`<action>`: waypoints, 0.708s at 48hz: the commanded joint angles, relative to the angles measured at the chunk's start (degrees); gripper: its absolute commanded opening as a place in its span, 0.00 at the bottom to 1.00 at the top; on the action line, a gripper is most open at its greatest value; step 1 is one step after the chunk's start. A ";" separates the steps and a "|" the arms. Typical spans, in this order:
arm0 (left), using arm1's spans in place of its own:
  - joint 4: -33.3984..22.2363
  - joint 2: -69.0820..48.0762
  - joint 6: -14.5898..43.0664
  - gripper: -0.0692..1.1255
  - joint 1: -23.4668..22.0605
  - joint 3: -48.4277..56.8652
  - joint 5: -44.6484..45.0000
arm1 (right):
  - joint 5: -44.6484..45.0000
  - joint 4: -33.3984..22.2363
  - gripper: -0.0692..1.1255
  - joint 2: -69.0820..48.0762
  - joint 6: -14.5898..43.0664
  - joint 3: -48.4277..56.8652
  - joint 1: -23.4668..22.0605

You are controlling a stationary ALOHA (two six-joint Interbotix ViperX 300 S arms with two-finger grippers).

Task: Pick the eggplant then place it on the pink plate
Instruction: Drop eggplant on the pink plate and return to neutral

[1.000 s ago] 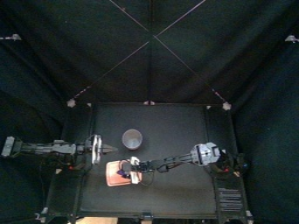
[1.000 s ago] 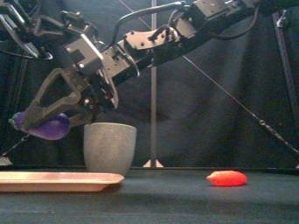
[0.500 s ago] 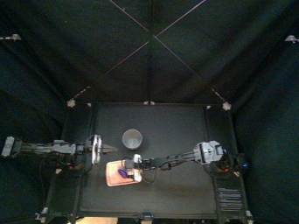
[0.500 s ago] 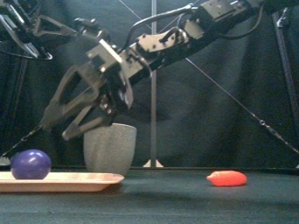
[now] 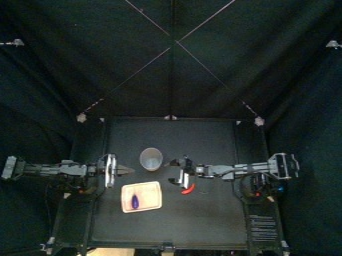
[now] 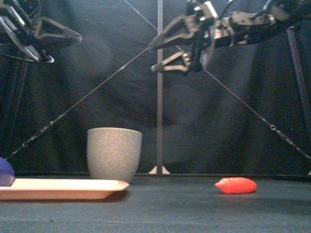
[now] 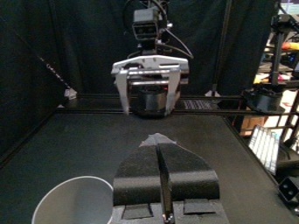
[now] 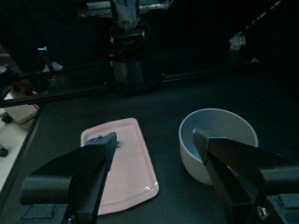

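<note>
The purple eggplant point(image 5: 134, 203) lies on the pink plate point(image 5: 147, 191) at its front end. In the front view the eggplant point(image 6: 4, 171) shows only at the left edge, above the plate point(image 6: 73, 188). My right gripper point(image 5: 181, 168) hangs open and empty high above the table, right of the plate and apart from it. It also shows in the front view point(image 6: 183, 47) and in its own wrist view point(image 8: 155, 140). There the plate point(image 8: 126, 166) lies below with the eggplant partly hidden behind the left jaw. My left gripper point(image 5: 110, 172) rests shut at the table's left point(image 7: 156, 140).
A tall grey speckled cup point(image 5: 152, 157) stands behind the plate point(image 6: 115, 154). A red toy food point(image 5: 187, 187) lies just right of the plate point(image 6: 235, 186). In the left wrist view the cup point(image 7: 73, 201) sits close beside the jaws.
My right gripper let go of the eggplant over the plate, then rose and pulled back to the right. The eggplant rolled along the plate toward its front-left end.
</note>
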 commanded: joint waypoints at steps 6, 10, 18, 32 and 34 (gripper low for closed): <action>0.00 0.09 0.09 0.03 0.35 -0.62 -0.26 | -3.08 -1.67 0.90 -15.47 -0.26 8.96 0.35; 0.09 0.09 0.09 0.03 0.35 -0.62 -0.26 | -3.08 -2.02 0.90 -20.57 -0.18 12.22 0.44; 0.00 0.09 0.09 0.03 0.35 -0.53 -0.26 | -3.08 -2.29 0.90 -32.34 -0.18 19.42 0.53; 0.00 0.09 0.09 0.03 0.44 -0.53 -0.26 | -0.09 -3.43 0.90 -45.97 0.18 26.63 0.70; 0.09 0.09 0.09 0.03 0.35 -0.44 -0.26 | 0.35 -3.43 0.90 -46.23 0.09 26.54 0.70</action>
